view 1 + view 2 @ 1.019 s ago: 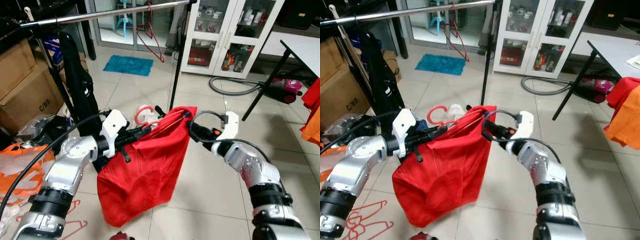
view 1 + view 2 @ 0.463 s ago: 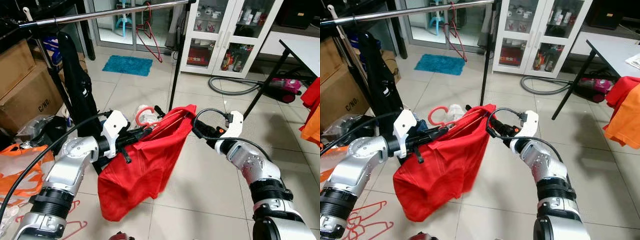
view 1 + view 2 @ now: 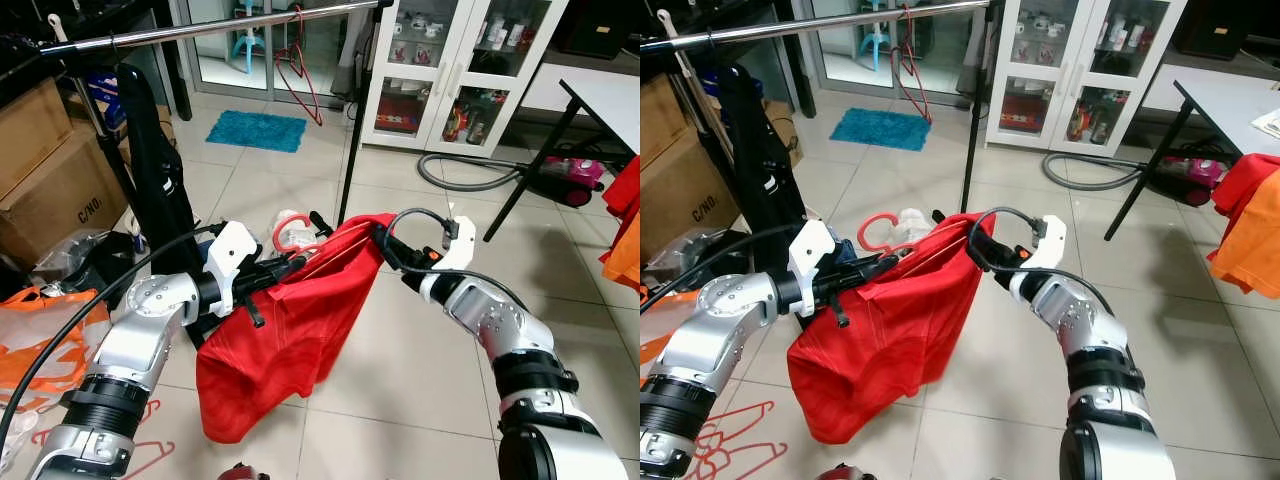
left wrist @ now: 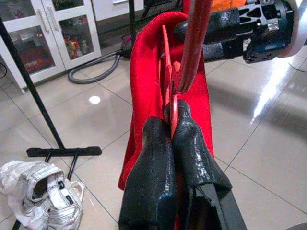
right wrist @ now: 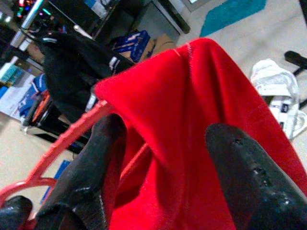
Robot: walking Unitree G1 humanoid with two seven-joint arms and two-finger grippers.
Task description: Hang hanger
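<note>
A red garment (image 3: 290, 330) hangs over a red hanger whose hook (image 3: 290, 228) curls up near the floor pile. My left gripper (image 3: 290, 265) is shut on the hanger's bar; the left wrist view shows its fingers (image 4: 158, 163) pinching the red hanger (image 4: 192, 48). My right gripper (image 3: 380, 238) is at the garment's right shoulder. In the right wrist view its fingers (image 5: 240, 167) are spread, with the red cloth (image 5: 192, 120) between them. The metal rail (image 3: 220, 27) runs above and behind, to the left.
A black garment (image 3: 150, 170) and red hangers (image 3: 300, 75) hang on the rail, whose black post (image 3: 355, 120) stands just behind the garment. Cardboard boxes (image 3: 50, 170) and an orange bag (image 3: 40, 330) sit on the left. A glass cabinet (image 3: 450, 70), table leg (image 3: 535, 160) and vacuum (image 3: 570, 175) are at the right.
My right gripper pulled away to the right, then came back up against the garment's shoulder. The garment's lower part stayed in about the same place, a little more creased. The left arm held still.
</note>
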